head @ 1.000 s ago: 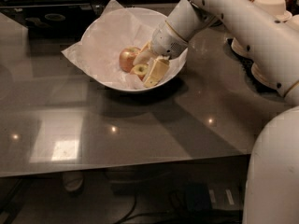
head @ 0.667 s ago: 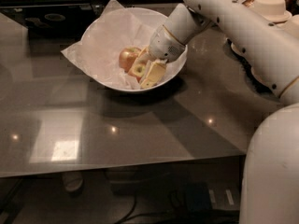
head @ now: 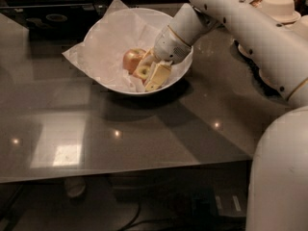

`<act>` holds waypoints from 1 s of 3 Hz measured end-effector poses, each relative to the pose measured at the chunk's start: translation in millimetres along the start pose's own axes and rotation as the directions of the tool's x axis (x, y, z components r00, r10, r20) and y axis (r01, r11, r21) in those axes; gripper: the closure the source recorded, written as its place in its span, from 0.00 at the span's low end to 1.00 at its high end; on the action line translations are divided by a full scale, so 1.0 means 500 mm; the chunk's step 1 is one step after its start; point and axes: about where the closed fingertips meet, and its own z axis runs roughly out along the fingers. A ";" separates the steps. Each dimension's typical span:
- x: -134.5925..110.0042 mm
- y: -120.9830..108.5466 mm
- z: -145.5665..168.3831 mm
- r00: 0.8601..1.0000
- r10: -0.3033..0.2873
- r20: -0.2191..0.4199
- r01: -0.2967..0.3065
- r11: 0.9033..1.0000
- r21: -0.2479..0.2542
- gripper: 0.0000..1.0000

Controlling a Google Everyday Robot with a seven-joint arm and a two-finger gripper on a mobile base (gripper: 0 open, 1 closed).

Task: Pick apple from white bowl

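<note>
At the left we see the dark, glossy table (head: 144, 143), with a bright square reflection toward 8 o'clock of the view. The white bowl (head: 111, 84) stands on it at about 11 o'clock from the middle of the view. It is lined with crinkled white paper (head: 108, 42), and one corner of the paper pokes over the rim at 9 o'clock while another rises at 12 o'clock.

Inside the bowl, right of its centre, lie two apples touching one another. The bigger red-orange apple (head: 131, 59) sits to the left. The apple (head: 142, 72), smaller and with a yellowish patch, is at 4 o'clock of it, low in the bowl.

The gripper (head: 148, 76) is down inside the bowl, right against the apple on its 3 o'clock side. The cream parts of the gripper stand above and below the fruit. We cannot tell whether it has a hold on the apple or only stands around it. The apple rests in the bowl and is not lifted.

The white arm (head: 231, 18) reaches in from 2 o'clock, crossing the bowl's right rim. Behind it, at 1 o'clock of the view, sit the stacked beige dishes (head: 279, 6). The robot's white body (head: 281, 177) fills the corner at 5 o'clock.
</note>
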 end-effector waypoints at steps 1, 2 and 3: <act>-0.002 0.001 -0.008 0.999 -0.009 0.040 0.009 1.000 0.016 1.00; -0.021 0.014 -0.058 0.989 -0.047 0.141 0.039 0.997 0.060 1.00; -0.053 0.035 -0.132 0.970 -0.102 0.221 0.076 0.989 0.123 1.00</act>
